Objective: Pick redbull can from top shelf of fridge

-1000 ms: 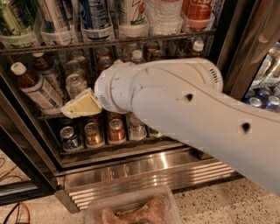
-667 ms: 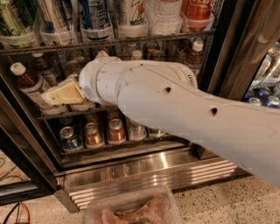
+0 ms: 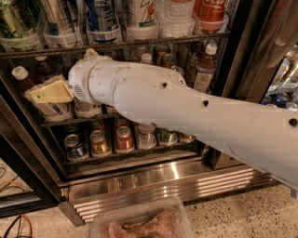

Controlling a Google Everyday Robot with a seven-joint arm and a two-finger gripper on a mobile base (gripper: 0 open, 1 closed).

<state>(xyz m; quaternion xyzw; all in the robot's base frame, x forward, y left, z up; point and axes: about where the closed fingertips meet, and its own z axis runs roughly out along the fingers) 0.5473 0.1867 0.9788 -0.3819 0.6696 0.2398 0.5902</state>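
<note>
1. The hand has moved toward 10 o'clock since a second ago. It was in front of the middle rack near the centre of the view and is now at the left, close to a white-capped bottle
2. The white arm has followed it. It comes in from 4 o'clock and now hides more of the middle rack's left but less of its right than before
3. The fridge and its racks sit where they did in the view
4. I cannot tell whether the hand is spread or pressed together. It holds nothing that can be seen
5. The redbull can stands upright in a clear holder on the top shelf, at about 1 o'clock from the hand and well apart from it
6. In the next holder at 9 o'clock of that can is a silver-white striped can. In the one at 3 o'clock is a white can with a green-red logo
7. Further toward 3 o'clock the top shelf holds a clear ribbed bottle and a red-labelled bottle
8. The lowest rack holds a row of short cans, upright and side by side
9. At 6 o'clock of the view, on the floor before the grille, is a clear plastic tub holding something pinkish-brown that cannot be made out
</note>
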